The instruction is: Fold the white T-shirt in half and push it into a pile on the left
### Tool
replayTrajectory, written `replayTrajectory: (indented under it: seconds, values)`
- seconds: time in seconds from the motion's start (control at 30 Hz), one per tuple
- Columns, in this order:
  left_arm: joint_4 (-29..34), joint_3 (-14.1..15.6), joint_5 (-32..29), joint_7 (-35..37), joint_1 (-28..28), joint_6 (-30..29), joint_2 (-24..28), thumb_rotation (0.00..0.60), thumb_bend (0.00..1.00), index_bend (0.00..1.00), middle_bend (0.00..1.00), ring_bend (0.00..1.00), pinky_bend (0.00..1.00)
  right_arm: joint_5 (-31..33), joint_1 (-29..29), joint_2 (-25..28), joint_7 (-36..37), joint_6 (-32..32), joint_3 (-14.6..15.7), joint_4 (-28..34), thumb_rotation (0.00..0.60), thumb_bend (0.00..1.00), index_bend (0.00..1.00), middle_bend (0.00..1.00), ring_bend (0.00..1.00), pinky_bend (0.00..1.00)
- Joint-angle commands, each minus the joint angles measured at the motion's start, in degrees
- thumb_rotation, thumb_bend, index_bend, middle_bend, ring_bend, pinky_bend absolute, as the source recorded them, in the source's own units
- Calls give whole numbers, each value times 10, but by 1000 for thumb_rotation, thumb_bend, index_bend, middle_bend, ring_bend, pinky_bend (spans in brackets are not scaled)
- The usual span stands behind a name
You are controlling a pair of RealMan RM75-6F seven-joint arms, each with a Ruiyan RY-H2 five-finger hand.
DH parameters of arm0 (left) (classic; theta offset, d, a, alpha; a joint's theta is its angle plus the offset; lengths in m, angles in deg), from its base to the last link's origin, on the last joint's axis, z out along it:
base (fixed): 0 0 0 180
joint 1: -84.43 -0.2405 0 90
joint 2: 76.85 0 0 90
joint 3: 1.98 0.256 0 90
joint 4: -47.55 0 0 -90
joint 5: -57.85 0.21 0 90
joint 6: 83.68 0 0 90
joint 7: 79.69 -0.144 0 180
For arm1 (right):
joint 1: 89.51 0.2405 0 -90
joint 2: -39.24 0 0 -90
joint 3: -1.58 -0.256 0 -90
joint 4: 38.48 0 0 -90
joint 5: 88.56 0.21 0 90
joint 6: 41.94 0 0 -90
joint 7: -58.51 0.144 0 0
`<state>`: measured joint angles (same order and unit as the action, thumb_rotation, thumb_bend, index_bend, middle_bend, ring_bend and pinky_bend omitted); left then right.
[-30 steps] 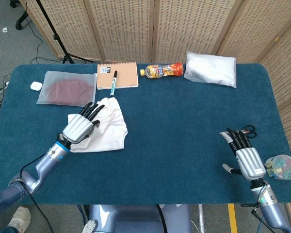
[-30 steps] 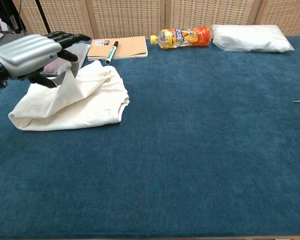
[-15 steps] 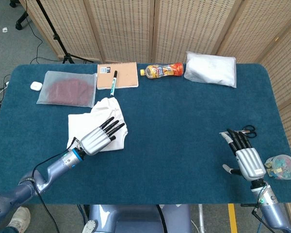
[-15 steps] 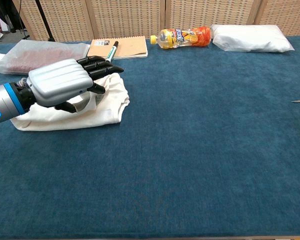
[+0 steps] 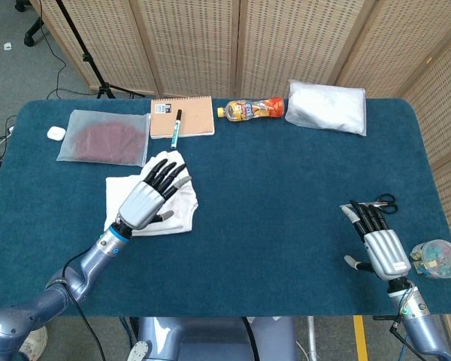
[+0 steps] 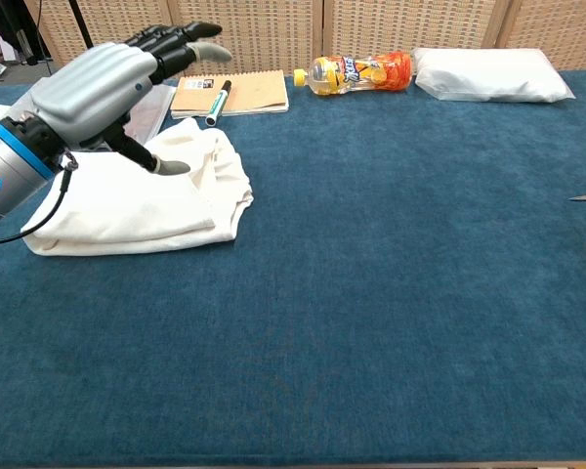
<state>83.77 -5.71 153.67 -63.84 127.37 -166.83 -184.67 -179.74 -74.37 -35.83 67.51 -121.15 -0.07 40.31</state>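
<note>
Even, diffuse overhead light is filling both views; shadows are lying soft on the table (image 5: 286, 203). Nothing is glaring or blurring. The chest view is stretching slightly toward the table's near edge.

Left hand (image 5: 144, 201) lifted, apparently off T-shirt (image 5: 120, 189).

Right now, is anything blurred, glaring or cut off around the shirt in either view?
Head view: sharp, evenly lit, no glare; left hand covers part of the white T-shirt. Chest view: the left hand looms large and hides the shirt's back left; soft shadow under it.
</note>
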Motion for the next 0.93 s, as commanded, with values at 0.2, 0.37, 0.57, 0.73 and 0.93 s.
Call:
replayTrajectory:
  seconds: [0.2, 0.37, 0.57, 0.73, 0.93]
  values:
    - [153, -30, -85, -49, -50, 57, 98, 600, 0, 0, 0, 0, 0, 0, -2, 1, -12, -5, -2, -1, 600, 0, 0, 0, 0, 0]
    - [312, -21, -134, -105, -122, 51, 224, 600, 0, 0, 0, 0, 0, 10, -6, 1, -34, -14, -10, 2, 600, 0, 0, 0, 0, 0]
    - [411, 6, -176, -78, -227, 1, 329, 600, 0, 0, 0, 0, 0, 11, -9, 7, -49, -22, -14, 11, 600, 0, 0, 0, 0, 0]
    - [430, 12, -195, -77, -276, -29, 350, 600, 0, 0, 0, 0, 0, 28, -17, 6, -82, -34, -26, 20, 600, 0, 0, 0, 0, 0]
    - [437, 12, -182, -83, -301, -49, 360, 600, 0, 0, 0, 0, 0, 66, -30, 14, -122, -39, -41, 57, 600, 0, 0, 0, 0, 0]
